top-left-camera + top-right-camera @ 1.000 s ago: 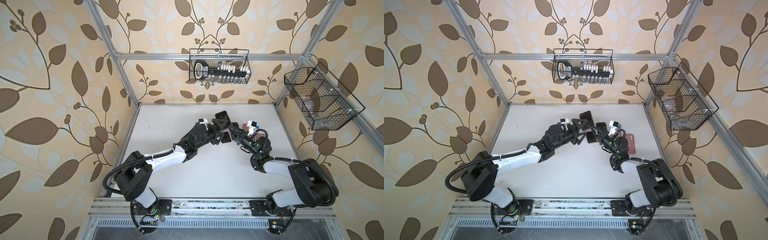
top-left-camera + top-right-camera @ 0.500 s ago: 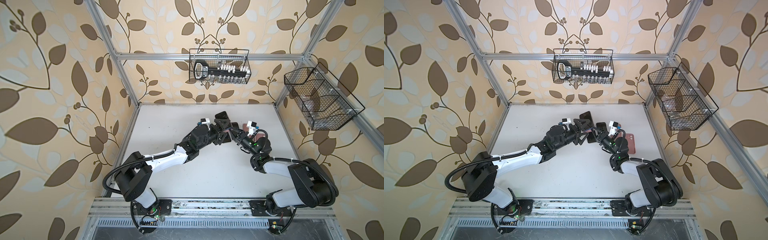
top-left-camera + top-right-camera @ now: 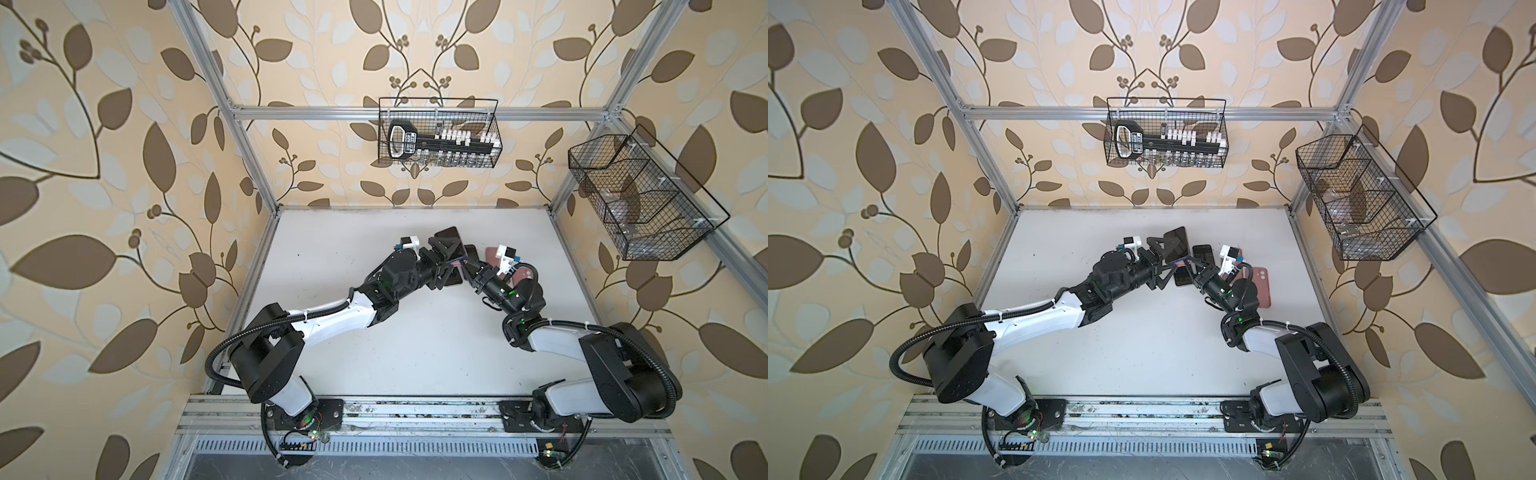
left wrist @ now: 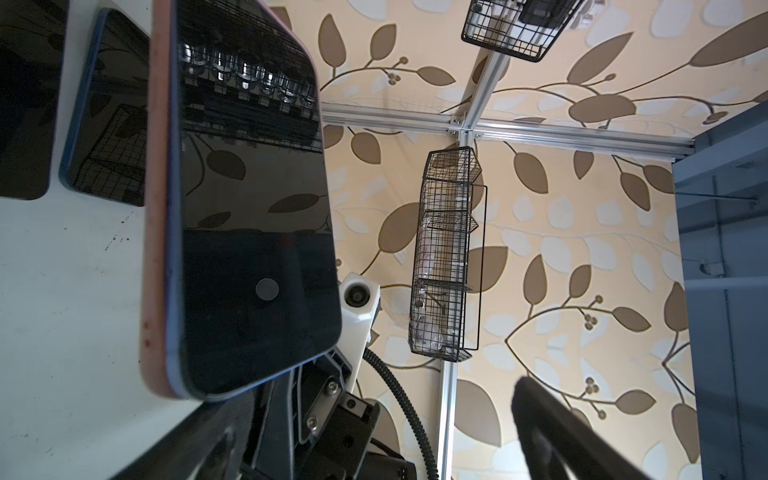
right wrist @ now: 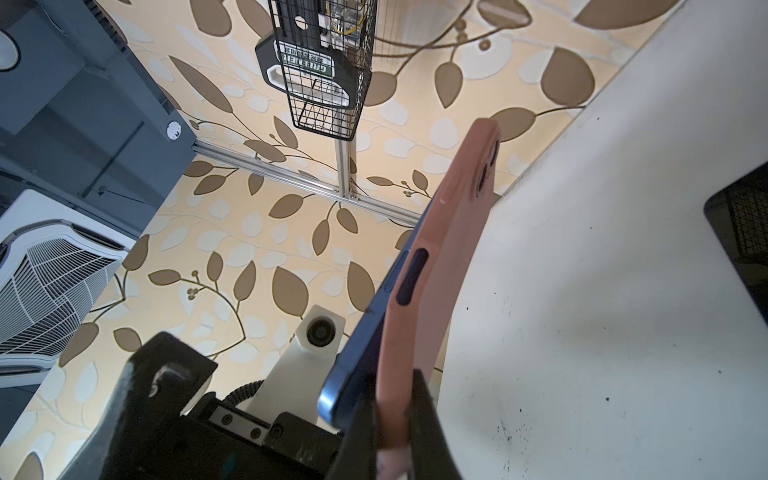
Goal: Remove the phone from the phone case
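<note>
Room: leaf-patterned walls are enclosing a white worktop (image 3: 415, 357), and a wire basket (image 3: 438, 133) is hanging on the back wall.
Top views, task's thing: in both top views the arms are meeting over the upper middle of the worktop. The phone (image 3: 1176, 245) is being held up off the surface between them.
Top views, left claw (image 3: 445, 262): it is standing spread wide, straddling the phone without closing on it.
Top views, right claw (image 3: 1192, 266): it is pressed together at the phone's lower end.
Top views, clutter: a second pink-cased phone (image 3: 1260, 286) is lying flat at the right.
Left wrist view: the dark screen is filling the left of the frame, and the pink case (image 4: 154, 232) is showing as a rim beside it. Spare phones (image 4: 104, 116) are lying flat at upper left.
Right wrist view: at lower centre the right claw is pinching only the case. The phone's blue corner is standing proud of it there, while the far end is looking seated.
Risk: with only the soft case gripped, the phone is likely to slide free and drop onto the spare phones if the left claw is closing late or off-centre. Pulling hard is likely to tear the case from the pinch.
</note>
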`<control>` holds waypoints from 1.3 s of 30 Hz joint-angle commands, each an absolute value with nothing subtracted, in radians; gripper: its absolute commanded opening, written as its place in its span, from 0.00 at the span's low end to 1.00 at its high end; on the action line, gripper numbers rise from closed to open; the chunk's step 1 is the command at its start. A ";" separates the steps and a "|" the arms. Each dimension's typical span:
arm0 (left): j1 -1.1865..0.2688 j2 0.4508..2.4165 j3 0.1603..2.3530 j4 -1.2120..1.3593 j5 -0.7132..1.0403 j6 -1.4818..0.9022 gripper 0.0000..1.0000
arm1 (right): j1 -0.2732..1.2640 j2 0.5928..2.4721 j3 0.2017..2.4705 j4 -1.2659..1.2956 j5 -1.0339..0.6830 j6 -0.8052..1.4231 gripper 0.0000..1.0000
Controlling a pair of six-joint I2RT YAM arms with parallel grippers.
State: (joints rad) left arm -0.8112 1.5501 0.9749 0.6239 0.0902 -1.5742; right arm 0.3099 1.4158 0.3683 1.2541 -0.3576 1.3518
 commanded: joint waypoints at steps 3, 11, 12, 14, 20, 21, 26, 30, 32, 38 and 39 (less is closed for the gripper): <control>-0.805 1.554 1.016 0.637 0.009 -1.536 0.93 | 0.335 1.392 0.351 1.393 -0.355 1.342 0.00; -0.804 1.560 1.020 0.592 -0.023 -1.537 0.78 | 0.353 1.411 0.338 1.419 -0.339 1.335 0.00; -0.804 1.564 1.019 0.594 -0.023 -1.540 0.77 | 0.354 1.413 0.338 1.420 -0.338 1.333 0.00; -0.804 1.569 1.016 0.592 -0.027 -1.549 0.74 | 0.357 1.416 0.338 1.425 -0.335 1.331 0.00; -0.804 1.592 1.010 0.612 -0.025 -1.585 0.69 | 0.363 1.424 0.336 1.427 -0.330 1.325 0.00; -0.804 1.595 1.009 0.608 -0.027 -1.596 0.68 | 0.364 1.424 0.335 1.426 -0.326 1.325 0.00; -0.808 1.601 0.985 0.614 -0.057 -1.657 0.59 | 0.373 1.430 0.332 1.426 -0.318 1.313 0.00; -0.816 1.607 0.970 0.623 -0.074 -1.705 0.53 | 0.378 1.431 0.324 1.429 -0.305 1.304 0.00; -0.820 1.609 0.968 0.629 -0.078 -1.718 0.50 | 0.379 1.432 0.325 1.431 -0.304 1.299 0.00; -0.823 1.623 0.969 0.642 -0.075 -1.725 0.30 | 0.385 1.433 0.325 1.426 -0.300 1.292 0.00; -0.822 1.626 0.967 0.646 -0.073 -1.729 0.24 | 0.387 1.431 0.325 1.423 -0.299 1.292 0.00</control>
State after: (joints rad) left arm -0.8158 1.6199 0.9722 0.5804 -0.0448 -1.7172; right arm 0.3733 1.4303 0.3317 1.3125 -0.2871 1.3033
